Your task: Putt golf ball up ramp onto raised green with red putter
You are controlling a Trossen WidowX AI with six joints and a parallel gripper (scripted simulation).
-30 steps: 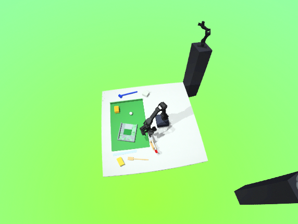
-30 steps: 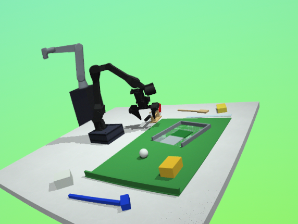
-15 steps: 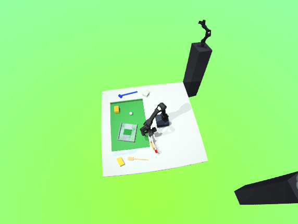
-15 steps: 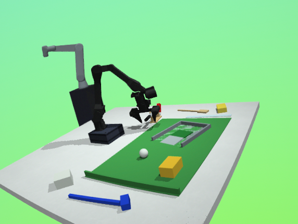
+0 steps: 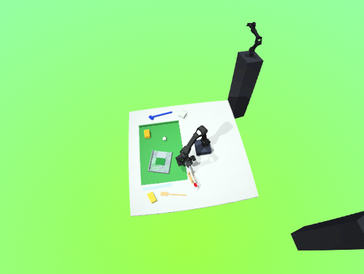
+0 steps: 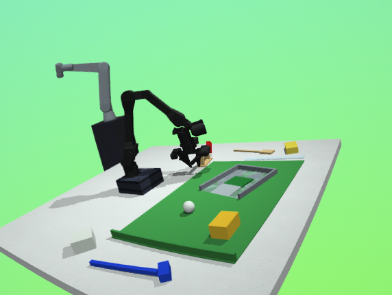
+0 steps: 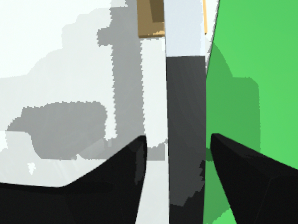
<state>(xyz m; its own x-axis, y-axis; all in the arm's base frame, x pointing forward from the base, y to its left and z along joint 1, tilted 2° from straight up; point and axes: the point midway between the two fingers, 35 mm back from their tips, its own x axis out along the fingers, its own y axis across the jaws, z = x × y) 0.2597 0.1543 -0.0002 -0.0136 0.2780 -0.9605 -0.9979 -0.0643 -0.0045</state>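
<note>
The red putter (image 5: 195, 185) (image 6: 209, 147) leans in a wooden stand (image 5: 190, 178) (image 6: 205, 162) (image 7: 145, 25) beside the green mat (image 5: 153, 146) (image 6: 161, 219), its red head at the far end. Its dark handle (image 7: 186, 100) runs between the fingers in the wrist view. My gripper (image 6: 195, 166) (image 7: 178, 141) is partly open around the handle, with a gap visible on each side. The white golf ball (image 5: 164, 138) (image 6: 188, 206) lies on the mat. The grey-walled ramp (image 5: 165, 168) (image 6: 224, 190), with a green square (image 5: 160, 161) (image 6: 239, 180) inside its walls, stands on the mat.
An orange block (image 5: 147, 134) (image 6: 224, 224) stands on the mat near the ball. A blue mallet (image 5: 162, 115) (image 6: 125, 267) and white block (image 5: 182, 114) (image 6: 83, 241) lie beyond one mat end; a pale strip (image 5: 157, 187), wooden mallet (image 5: 175, 194) and yellow block (image 5: 152, 197) (image 6: 291, 147) beyond the other.
</note>
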